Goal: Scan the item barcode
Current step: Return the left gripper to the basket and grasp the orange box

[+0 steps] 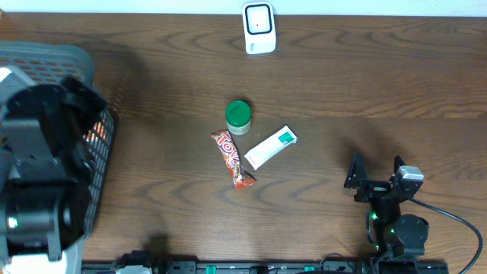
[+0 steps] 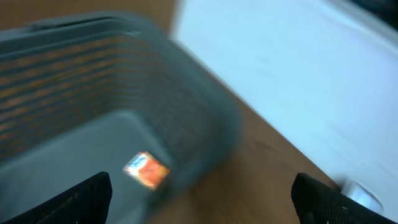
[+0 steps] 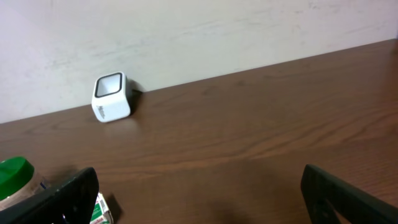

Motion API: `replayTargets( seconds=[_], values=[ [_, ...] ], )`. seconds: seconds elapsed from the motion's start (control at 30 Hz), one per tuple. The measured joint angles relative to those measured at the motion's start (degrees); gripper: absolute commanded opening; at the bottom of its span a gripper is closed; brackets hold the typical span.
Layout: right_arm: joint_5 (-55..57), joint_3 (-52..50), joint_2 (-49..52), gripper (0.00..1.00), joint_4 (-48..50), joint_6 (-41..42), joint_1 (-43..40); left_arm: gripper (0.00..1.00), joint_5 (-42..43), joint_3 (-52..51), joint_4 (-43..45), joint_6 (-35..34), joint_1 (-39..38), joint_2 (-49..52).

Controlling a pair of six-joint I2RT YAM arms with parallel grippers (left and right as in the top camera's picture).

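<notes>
At the near edge of the brown wooden table (image 1: pixel 342 84) the right gripper (image 1: pixel 377 173) gapes released, the left gripper (image 2: pixel 202 190) likewise slack above a grey mesh plastic basket (image 2: pixel 186 112) holding a small orange packet (image 2: pixel 146 170), with the white boxy scanner (image 1: pixel 259 28) far back

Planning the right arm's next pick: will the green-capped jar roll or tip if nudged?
Likely slides, not rolls: the green-capped jar stands upright, cap on top. It looks squat, so tipping seems unlikely. Knocked over, its round body would probably roll.

Left arm (image 1: pixel 38 179) — bulky black casing, white patches; right arm (image 1: pixel 396 228) — black, green lights (image 1: pixel 373 218), grey block (image 1: pixel 409 175), trailing black cable (image 1: pixel 459 221).
</notes>
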Motion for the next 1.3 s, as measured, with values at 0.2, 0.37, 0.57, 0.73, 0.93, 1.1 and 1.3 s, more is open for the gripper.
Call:
replayTargets(
  seconds=[0.2, 0.37, 0.57, 0.73, 0.93, 1.1, 1.3],
  values=[
    [0.00, 0.00, 0.00, 0.99, 0.00, 0.00, 0.00, 0.93, 2.19, -0.07, -1.29, -8.20, 14.97, 9.35],
    [0.02, 0.00, 0.02, 0.99, 0.00, 0.00, 0.00, 0.93, 7.72, -0.09, -0.33, -10.27, 22.10, 16.37],
    [0.00, 0.00, 0.00, 0.99, -0.02, 0.00, 0.00, 0.93, 15.45, -0.09, -0.42, -13.75, 26.38, 28.04],
    [0.02, 0.00, 0.00, 0.99, 0.00, 0.00, 0.00, 0.92, 19.74, -0.11, -0.79, -20.96, 26.60, 38.07],
    [0.00, 0.00, 0.00, 0.99, -0.02, 0.00, 0.00, 0.92, 21.88, -0.11, -0.31, -28.57, 26.47, 46.03],
    [0.00, 0.00, 0.00, 0.99, -0.02, 0.00, 0.00, 0.93, 22.84, -0.13, 2.03, -31.56, 26.18, 51.28],
    [0.00, 0.00, 0.00, 0.99, 0.00, 0.00, 0.00, 0.93, 25.49, -0.13, 4.94, -32.57, 26.10, 56.26]
  ],
)
